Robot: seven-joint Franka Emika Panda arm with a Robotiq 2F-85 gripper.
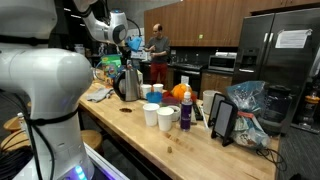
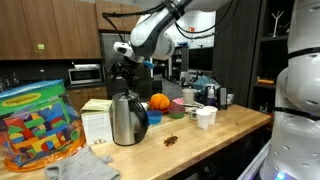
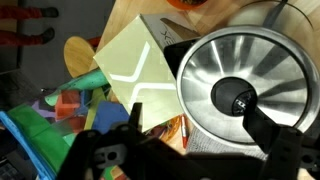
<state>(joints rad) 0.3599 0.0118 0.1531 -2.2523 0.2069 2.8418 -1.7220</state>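
Observation:
A polished steel kettle (image 1: pixel 127 83) (image 2: pixel 127 118) with a black lid knob stands on the wooden counter (image 1: pixel 190 145). In both exterior views my gripper (image 1: pixel 128 45) (image 2: pixel 125 70) hangs straight above it, with a gap over the lid. In the wrist view the kettle lid (image 3: pixel 240 75) fills the right half, seen from above. The gripper (image 3: pixel 200 125) is open, its two dark fingers (image 3: pixel 270 130) spread wide on either side of the lid's near edge. Nothing is held between them.
Beside the kettle lie a pale green box (image 3: pixel 135 70) (image 2: pixel 95 120), a jar of coloured blocks (image 2: pixel 35 125) and a grey cloth (image 2: pixel 90 165). Paper cups (image 1: pixel 158 116), a small orange (image 2: pixel 159 102) pumpkin, a tablet (image 1: pixel 222 118) and a plastic bag (image 1: pixel 250 100) sit further along. A person (image 1: pixel 157 48) stands behind.

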